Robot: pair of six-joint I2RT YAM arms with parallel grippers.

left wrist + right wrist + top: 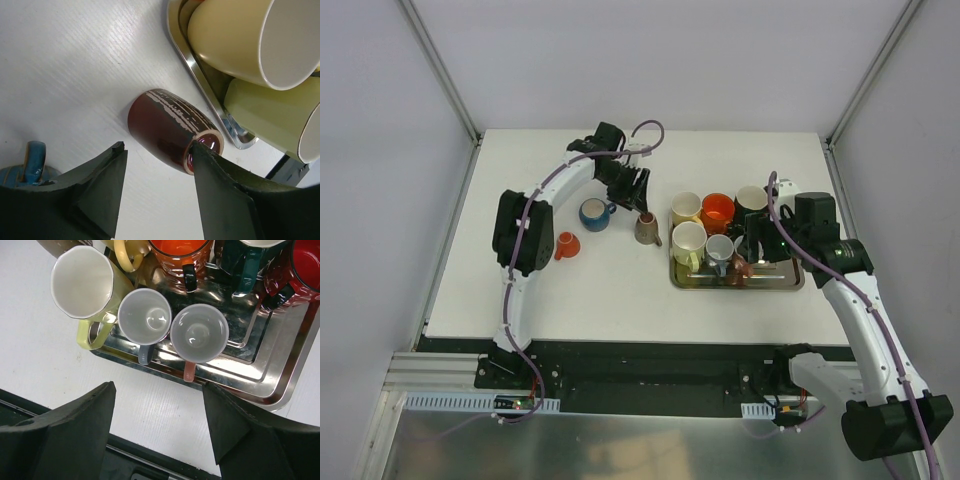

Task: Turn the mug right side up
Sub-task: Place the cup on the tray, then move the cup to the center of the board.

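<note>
A dark brown-red mug [646, 228] with pale streaks stands upside down on the white table, just left of the steel tray [740, 283]. In the left wrist view the mug [165, 122] shows a cream-ringed glossy end turned toward the camera. My left gripper [639, 203] is open just above and behind it. In the left wrist view the left gripper [157, 149] has its right fingertip [200, 150] at the mug's ringed end and its left fingertip apart from the mug. My right gripper [756, 250] is open and empty over the tray's near edge [159, 387].
A blue mug [595, 213] and a small orange cup [566, 245] stand left of the brown mug. The tray [260, 370] holds several upright mugs, among them cream [686, 207], orange [717, 211], yellow-green [82, 282] and grey [147, 315].
</note>
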